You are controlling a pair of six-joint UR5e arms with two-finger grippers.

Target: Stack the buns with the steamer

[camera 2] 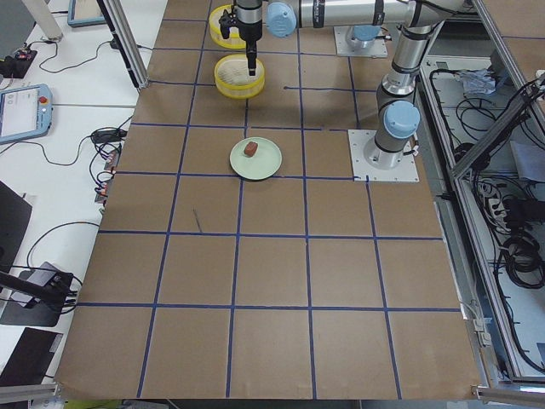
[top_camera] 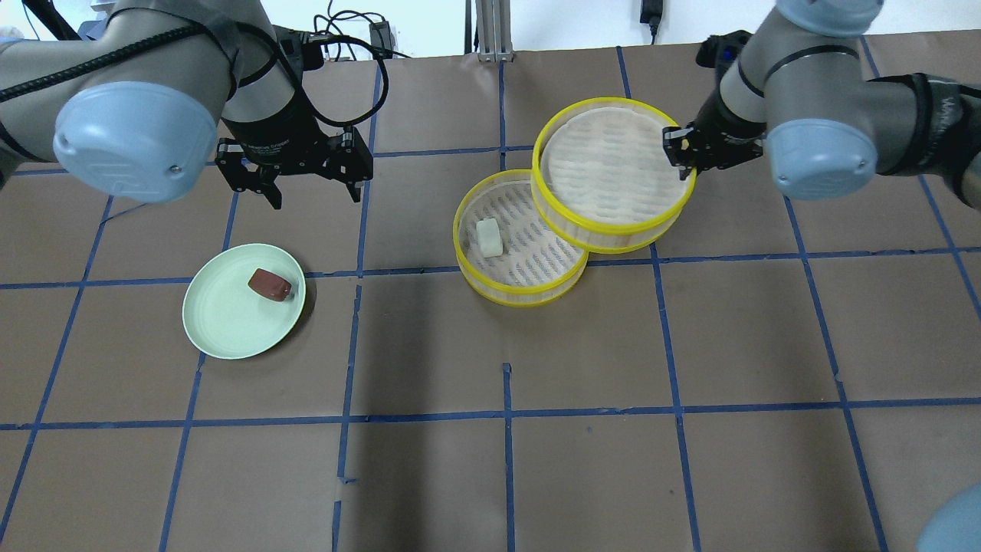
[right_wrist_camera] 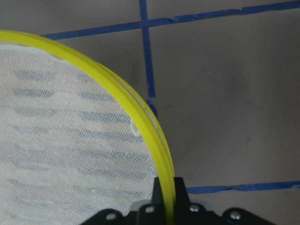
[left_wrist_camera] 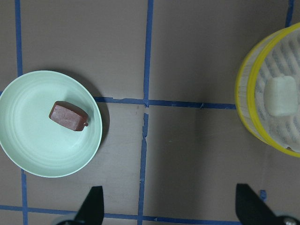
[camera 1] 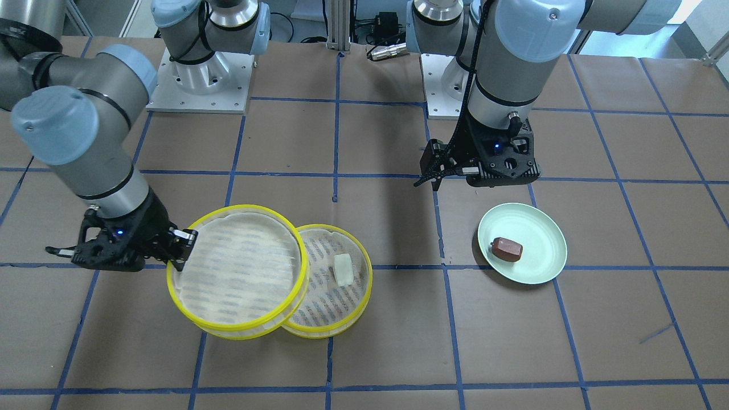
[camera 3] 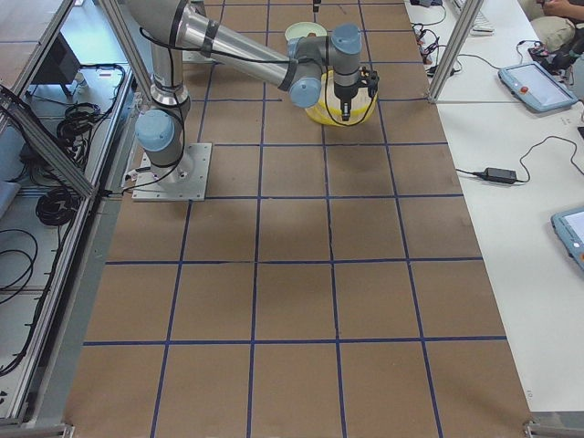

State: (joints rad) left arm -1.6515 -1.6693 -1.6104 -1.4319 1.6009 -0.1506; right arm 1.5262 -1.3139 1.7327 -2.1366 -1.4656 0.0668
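No readable text, labels, brands, numbers or signs anywhere, on any surface

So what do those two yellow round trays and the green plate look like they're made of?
The upper steamer tray and lower steamer tray: the yellow rims look like smooth, glossy plastic; the floors seem a pale woven mesh, its weave showing close up. The green plate: probably plastic or melamine, smooth with faint rings and a soft sheen.

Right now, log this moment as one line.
right gripper shut on upper tray rim, partly over lower tray | white bun in lower tray | left gripper open, empty | brown bun on plate
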